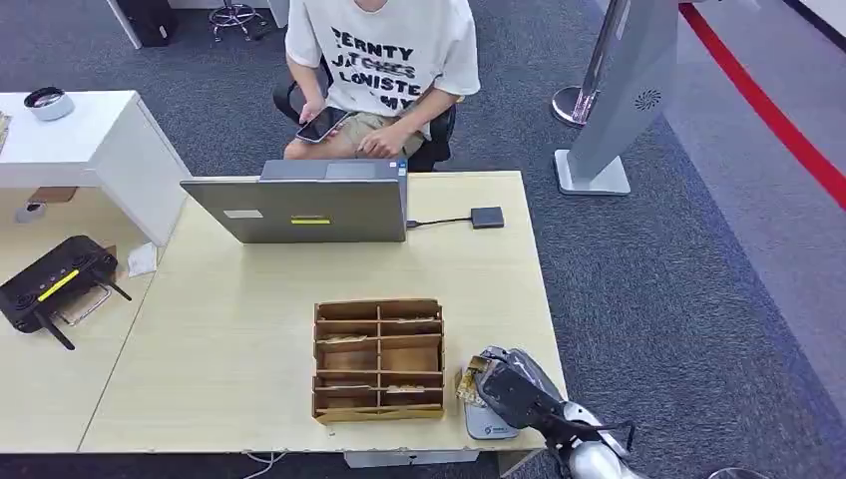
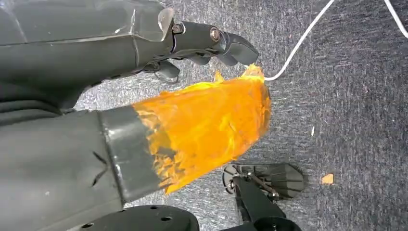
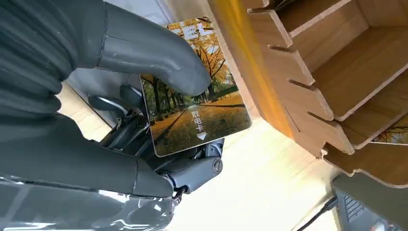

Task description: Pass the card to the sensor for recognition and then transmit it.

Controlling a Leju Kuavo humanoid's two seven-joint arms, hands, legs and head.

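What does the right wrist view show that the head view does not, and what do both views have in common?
The right wrist view alone shows the face of the card: an autumn tree picture with printed characters, pinched under the thumb of the right hand.

The head view alone shows the whole table, the laptop, a seated person holding a phone, and the small grey sensor at the table's near edge, right beneath the hand.

Both show the right hand holding the card beside the wooden organizer, over the light table top.
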